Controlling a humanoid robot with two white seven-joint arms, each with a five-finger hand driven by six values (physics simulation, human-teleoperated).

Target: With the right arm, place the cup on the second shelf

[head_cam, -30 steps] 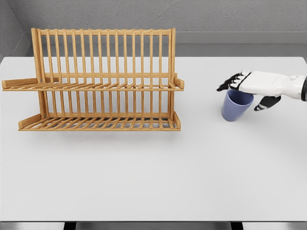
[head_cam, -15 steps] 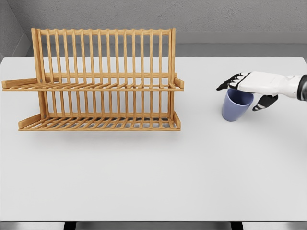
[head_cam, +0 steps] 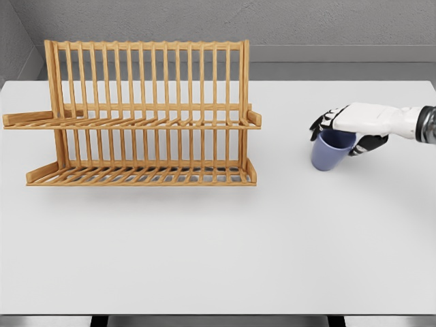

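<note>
At the right of the frame, a little above mid-height, a blue-violet plastic cup [head_cam: 330,150] sits on the white counter [head_cam: 225,245], tilted so that its open mouth leans up and to the right; the right hand [head_cam: 354,122], white-backed with black fingers [head_cam: 320,123], reaches in from the right edge and lies over the cup's rim; the fingers are curled down around the upper part of the cup, the dark fingertips showing at its upper left edge and the thumb at its right side, so the rim is held between them while the lower body of the cup hangs clear below the hand; whether the cup's base touches the counter cannot be told. Well apart from it, in the upper left of the frame, stands a two-tier wooden slatted dish rack [head_cam: 143,112] with a tall back of upright bars; its upper shelf [head_cam: 129,123] runs across at mid-height of the rack and its lower shelf [head_cam: 139,176] lies near the counter; both shelves show only bare slats. A grey wall [head_cam: 306,24] runs along the top of the frame behind the counter.
</note>
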